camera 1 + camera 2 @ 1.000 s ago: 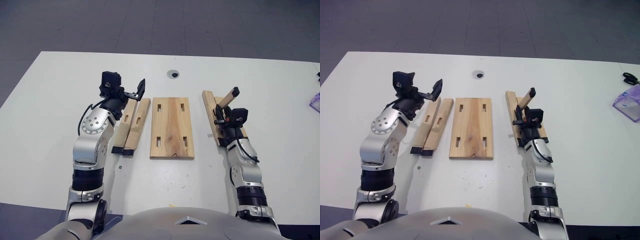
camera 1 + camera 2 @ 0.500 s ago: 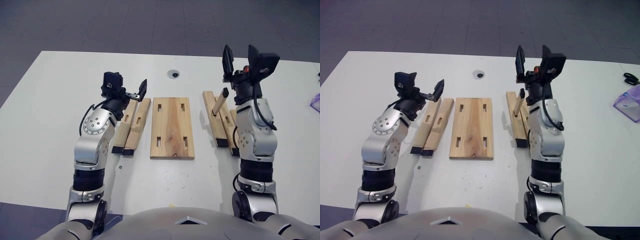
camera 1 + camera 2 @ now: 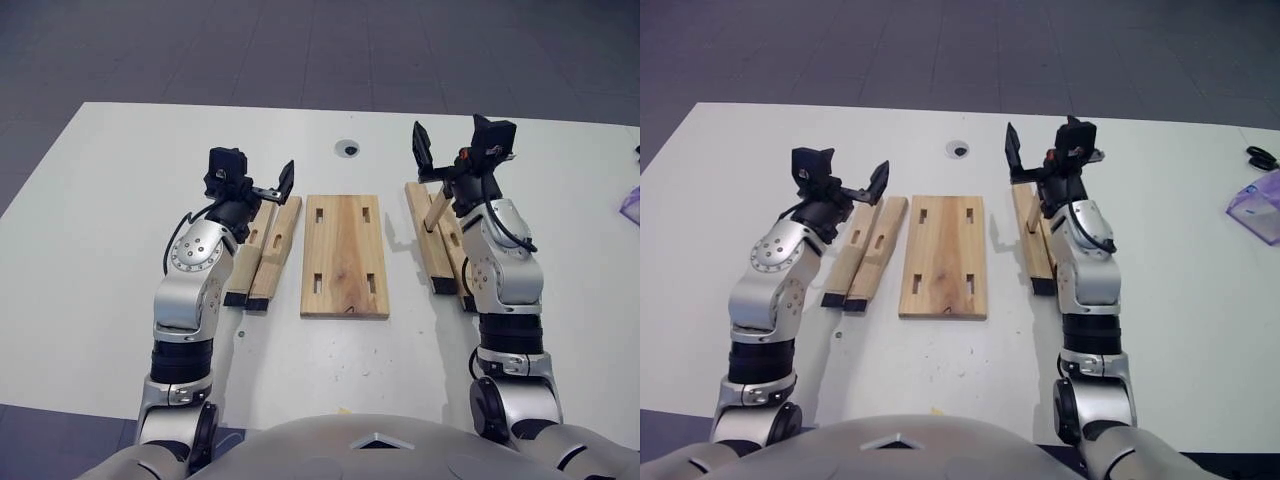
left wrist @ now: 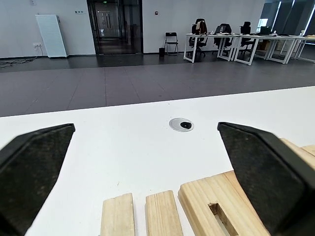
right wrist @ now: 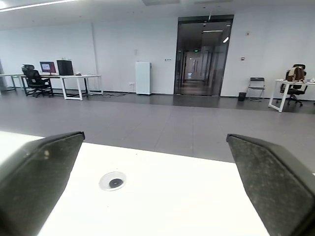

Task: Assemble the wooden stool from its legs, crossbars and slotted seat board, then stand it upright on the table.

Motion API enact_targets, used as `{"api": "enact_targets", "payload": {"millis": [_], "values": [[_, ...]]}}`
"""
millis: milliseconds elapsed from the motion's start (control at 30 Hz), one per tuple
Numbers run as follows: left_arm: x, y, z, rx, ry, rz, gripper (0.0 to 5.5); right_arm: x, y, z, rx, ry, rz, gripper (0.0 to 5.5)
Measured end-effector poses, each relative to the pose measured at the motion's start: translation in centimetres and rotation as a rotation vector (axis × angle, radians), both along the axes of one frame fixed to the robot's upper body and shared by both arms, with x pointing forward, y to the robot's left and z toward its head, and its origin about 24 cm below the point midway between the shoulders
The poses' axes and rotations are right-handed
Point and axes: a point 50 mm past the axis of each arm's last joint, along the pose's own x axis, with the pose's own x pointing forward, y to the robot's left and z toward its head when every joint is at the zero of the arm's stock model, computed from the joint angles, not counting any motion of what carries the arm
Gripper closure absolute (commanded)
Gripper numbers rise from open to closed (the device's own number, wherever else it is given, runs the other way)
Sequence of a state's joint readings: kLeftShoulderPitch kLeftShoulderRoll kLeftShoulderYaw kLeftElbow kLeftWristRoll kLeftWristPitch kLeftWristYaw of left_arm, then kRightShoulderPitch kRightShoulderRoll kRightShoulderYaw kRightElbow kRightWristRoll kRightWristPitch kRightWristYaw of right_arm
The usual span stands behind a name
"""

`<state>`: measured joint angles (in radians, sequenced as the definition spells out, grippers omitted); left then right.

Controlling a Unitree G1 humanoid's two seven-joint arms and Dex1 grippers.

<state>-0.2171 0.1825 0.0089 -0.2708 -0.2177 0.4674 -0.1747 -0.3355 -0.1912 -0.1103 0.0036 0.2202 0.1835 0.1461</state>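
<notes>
The slotted seat board [image 3: 344,255] lies flat mid-table. Two wooden legs [image 3: 263,252] with dark ends lie side by side to its left, and two more legs [image 3: 436,250] lie to its right. A short crossbar [image 3: 437,210] stands upright in the slot of one right leg. My left gripper [image 3: 255,183] hovers open over the far ends of the left legs, nothing between its fingers [image 4: 266,172]. Open and holding nothing, my right gripper [image 3: 455,150] is raised above the far end of the right legs, just beyond the crossbar.
A round cable hole [image 3: 347,148] sits in the white table [image 3: 120,220] beyond the seat board. Scissors [image 3: 1260,155] and a purple bag [image 3: 1258,215] lie at the far right edge. Bare table surrounds the parts.
My right arm lifted off the right legs, rose high, then came down a little and toward the left; its gripper now stands open. The crossbar stands upright. My left arm hardly moved.
</notes>
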Motion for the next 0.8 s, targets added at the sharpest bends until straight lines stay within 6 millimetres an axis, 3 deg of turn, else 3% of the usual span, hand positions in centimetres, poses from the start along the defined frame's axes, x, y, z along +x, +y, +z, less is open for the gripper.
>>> {"api": "enact_targets", "payload": {"millis": [267,467,700,800], "values": [[0.0,0.0,-0.1,-0.006,0.003,0.004,0.10,0.1,1.0,0.2,0.102,-0.037,0.042,0.11],[0.0,0.0,-0.1,-0.007,0.004,0.003,0.10,0.2,0.5,1.0,0.131,-0.034,0.028,0.11],[0.0,0.0,0.0,-0.016,0.005,0.006,0.10,0.5,1.2,7.4,0.142,-0.217,0.060,0.11],[0.0,0.0,0.0,-0.016,0.010,0.007,0.10,0.5,1.2,7.7,0.127,-0.226,0.062,0.11]]}}
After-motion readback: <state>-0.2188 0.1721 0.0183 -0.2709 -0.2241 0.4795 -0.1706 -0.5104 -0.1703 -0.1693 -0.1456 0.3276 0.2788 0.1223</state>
